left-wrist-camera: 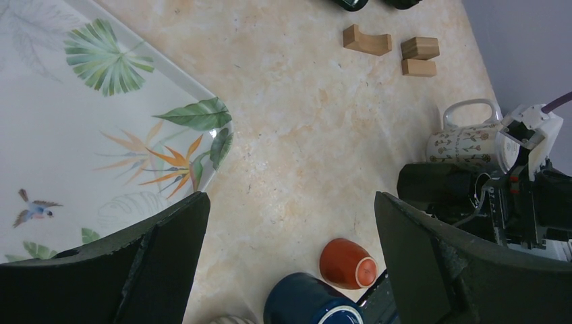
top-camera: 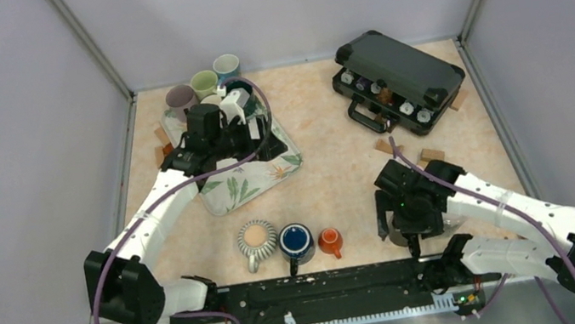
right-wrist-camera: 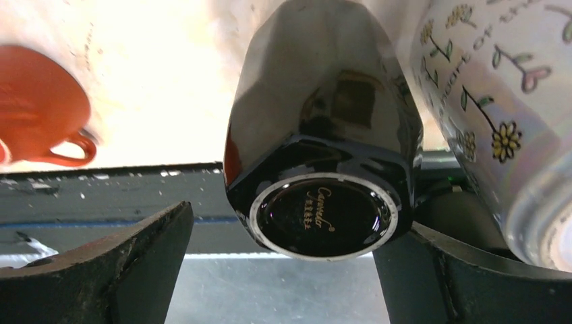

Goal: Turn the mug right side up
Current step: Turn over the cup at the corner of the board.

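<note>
The black mug (right-wrist-camera: 324, 135) is standing upside down, its base facing up at the wrist camera, directly between the two fingers of the right gripper (right-wrist-camera: 293, 223). That gripper is hanging released, its jaws spread wide around the mug. One finger is sitting clear of the mug's wall. The other is lying so close to it that contact cannot be told. Just beside this gripper, on its outer side, a flowered mug (right-wrist-camera: 499, 101) is crowding the black mug. An orange cup (right-wrist-camera: 40, 101) is sitting well apart on the gripper's inner side, its handle pointing toward the dark rail at the table edge.

The left gripper (left-wrist-camera: 290, 199) is also hanging released, jaws wide over the table (left-wrist-camera: 303, 121). A leaf-printed tray (left-wrist-camera: 67, 135) is lying under its left finger. A blue mug (left-wrist-camera: 303, 300) is sitting just below the gap between its fingers, with three wooden blocks (left-wrist-camera: 367, 40) well beyond it.
</note>
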Controlling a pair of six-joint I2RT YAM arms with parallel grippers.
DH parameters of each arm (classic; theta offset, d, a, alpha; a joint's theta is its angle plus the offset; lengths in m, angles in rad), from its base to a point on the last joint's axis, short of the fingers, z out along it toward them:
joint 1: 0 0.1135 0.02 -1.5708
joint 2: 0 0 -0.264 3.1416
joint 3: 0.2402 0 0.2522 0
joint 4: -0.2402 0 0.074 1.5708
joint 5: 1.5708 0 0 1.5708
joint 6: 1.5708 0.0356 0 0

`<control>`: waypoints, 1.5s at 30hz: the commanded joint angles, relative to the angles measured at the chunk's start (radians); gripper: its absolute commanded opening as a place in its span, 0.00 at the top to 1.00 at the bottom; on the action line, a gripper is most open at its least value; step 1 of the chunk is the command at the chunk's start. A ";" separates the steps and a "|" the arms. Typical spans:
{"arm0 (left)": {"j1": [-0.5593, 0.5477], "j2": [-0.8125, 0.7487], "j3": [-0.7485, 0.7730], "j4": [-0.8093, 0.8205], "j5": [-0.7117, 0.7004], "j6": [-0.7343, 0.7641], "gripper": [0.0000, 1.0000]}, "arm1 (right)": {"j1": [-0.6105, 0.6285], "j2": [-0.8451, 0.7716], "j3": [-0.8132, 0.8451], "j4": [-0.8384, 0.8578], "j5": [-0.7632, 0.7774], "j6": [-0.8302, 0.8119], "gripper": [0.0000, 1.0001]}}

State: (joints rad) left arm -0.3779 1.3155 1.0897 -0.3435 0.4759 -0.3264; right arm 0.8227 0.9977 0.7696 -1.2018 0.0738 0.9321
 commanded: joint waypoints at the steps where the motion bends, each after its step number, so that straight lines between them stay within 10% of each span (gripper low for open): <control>1: 0.001 -0.035 -0.011 0.047 0.016 0.006 0.02 | 0.010 0.021 -0.003 0.161 0.076 0.015 0.01; 21: 0.003 -0.010 -0.016 0.055 0.021 0.003 0.02 | 0.010 0.433 0.252 0.614 0.138 -0.081 0.01; 45: 0.003 -0.012 -0.016 0.058 0.034 0.004 0.02 | 0.104 0.278 0.261 0.425 0.082 -0.608 0.01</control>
State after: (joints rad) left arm -0.3775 1.3155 1.0767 -0.3359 0.4835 -0.3267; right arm 0.8616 1.2457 0.9894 -0.7090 0.1112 0.4076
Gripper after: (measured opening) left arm 0.985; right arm 0.988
